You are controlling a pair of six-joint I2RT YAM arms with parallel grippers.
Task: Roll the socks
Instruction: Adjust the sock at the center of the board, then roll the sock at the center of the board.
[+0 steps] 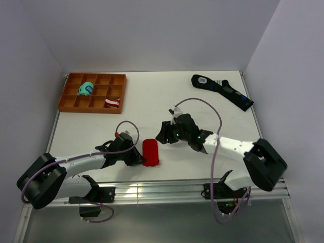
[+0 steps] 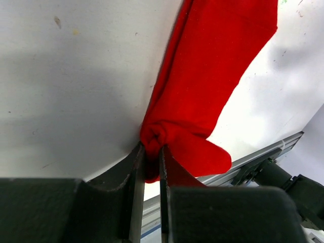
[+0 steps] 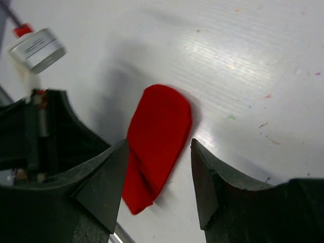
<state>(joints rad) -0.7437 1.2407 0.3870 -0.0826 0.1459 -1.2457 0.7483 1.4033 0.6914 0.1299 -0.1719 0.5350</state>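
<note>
The red socks [image 1: 150, 152] lie as a short flat strip near the table's front edge, between the two arms. My left gripper [image 2: 150, 162] is shut on a bunched fold at the socks' near left edge [image 2: 202, 86]; in the top view it [image 1: 137, 156] sits just left of the strip. My right gripper [image 3: 159, 152] is open and empty, hovering above the table, with the socks [image 3: 157, 147] showing between its fingers below. In the top view the right gripper [image 1: 164, 132] is up and to the right of the socks. No white motif shows.
An orange compartment tray [image 1: 69, 98] at the back left holds a teal bundle [image 1: 85, 89] and a red-and-white striped bundle [image 1: 112, 103]. Long black socks with blue marks [image 1: 223, 91] lie at the back right. The metal front rail [image 1: 152, 191] runs just below the socks.
</note>
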